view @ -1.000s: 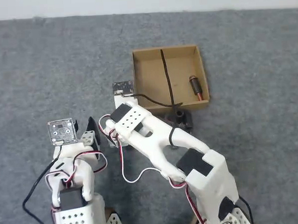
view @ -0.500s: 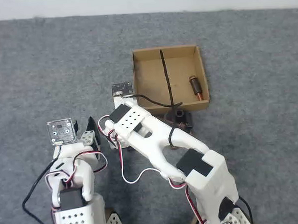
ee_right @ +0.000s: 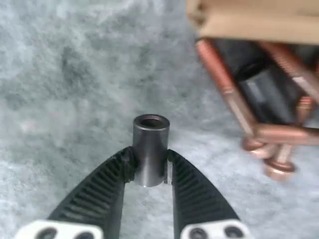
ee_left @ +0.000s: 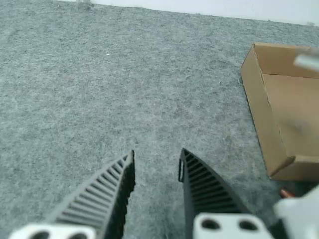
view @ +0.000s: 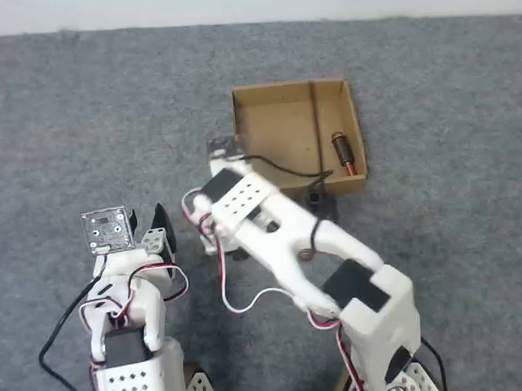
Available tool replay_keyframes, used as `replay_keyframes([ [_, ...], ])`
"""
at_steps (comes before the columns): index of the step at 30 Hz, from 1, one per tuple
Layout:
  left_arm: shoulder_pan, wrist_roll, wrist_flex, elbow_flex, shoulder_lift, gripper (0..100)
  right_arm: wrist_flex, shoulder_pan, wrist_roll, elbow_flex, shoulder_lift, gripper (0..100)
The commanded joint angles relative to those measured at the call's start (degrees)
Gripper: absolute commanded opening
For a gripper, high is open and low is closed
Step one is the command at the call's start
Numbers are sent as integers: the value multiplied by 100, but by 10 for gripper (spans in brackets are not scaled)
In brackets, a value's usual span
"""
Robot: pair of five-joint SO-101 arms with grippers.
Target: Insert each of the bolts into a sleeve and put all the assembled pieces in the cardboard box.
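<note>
My right gripper (ee_right: pixel 149 155) is shut on a dark metal sleeve (ee_right: pixel 150 148), held upright just above the grey carpet. Close by it, several copper bolts (ee_right: pixel 227 88) and another dark sleeve (ee_right: pixel 264 92) lie in a pile against the cardboard box (ee_right: pixel 254 22). From above, the box (view: pixel 275 125) holds one assembled bolt and sleeve (view: pixel 344 153) by its right wall. My right arm (view: pixel 244 201) stretches to the box's near-left corner. My left gripper (ee_left: pixel 157 157) stands open over bare carpet, left of the box (ee_left: pixel 284 114).
A black cable (view: pixel 286 170) runs from the right wrist over the box's front wall. Dark sleeves (view: pixel 319 203) lie just in front of the box. Grey carpet (view: pixel 82 126) covers the whole table, with open room to the left and far side.
The right arm has swung a little to the right toward the box, and its cable has shifted right across the box. The left arm has stayed still.
</note>
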Motion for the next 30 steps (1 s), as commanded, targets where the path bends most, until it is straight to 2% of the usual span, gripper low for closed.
replay_keyframes([
  [1,0,62,-158,-84,35,141,295,347,545,-308,-752,7],
  [7,9,62,-149,-84,35,141,778,892,1108,-299,-1385,7],
  [12,9,62,-132,-84,35,141,646,1569,1380,105,-1868,7],
  [20,18,44,-26,-84,35,141,-75,2484,1776,1653,-3020,7],
  [30,18,44,53,-84,35,141,-1710,4523,2602,4026,-4242,7],
])
